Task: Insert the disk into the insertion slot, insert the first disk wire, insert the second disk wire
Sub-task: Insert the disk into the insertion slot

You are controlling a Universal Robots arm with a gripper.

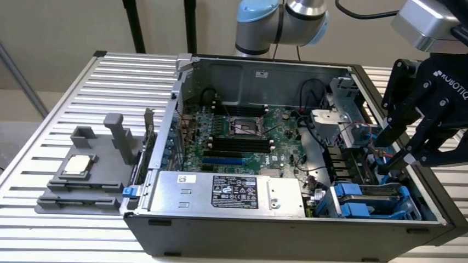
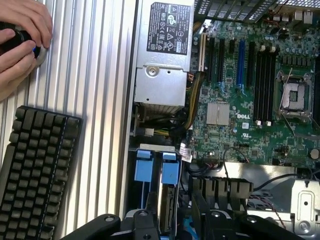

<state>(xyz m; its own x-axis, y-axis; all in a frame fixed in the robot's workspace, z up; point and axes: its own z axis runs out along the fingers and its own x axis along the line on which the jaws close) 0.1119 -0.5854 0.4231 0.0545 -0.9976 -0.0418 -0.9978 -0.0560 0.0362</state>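
Observation:
My black gripper [image 1: 411,159] hangs over the exterior view's right end of the open computer case, just above the blue ribbed insertion slot [image 1: 373,200]. Its fingers stand apart, so it is open and holds nothing. In the wrist view the gripper [image 2: 180,222] straddles the disk [image 2: 167,200]. The disk's silver edge stands upright inside the insertion slot [image 2: 143,172], with its blue carrier tab [image 2: 170,172] at the end. A thin light-blue cable [image 2: 187,226] lies between the fingers beside the disk. Where this cable ends is hidden.
A silver power-supply box [image 1: 227,192] lies along the case's front wall beside the bay. The motherboard [image 1: 241,137] covers the case floor, and a grey metal bracket cage [image 1: 343,109] stands behind the bay. Outside the case are a grey fixture [image 1: 80,170], a keyboard [image 2: 35,170] and a person's hands [image 2: 20,35].

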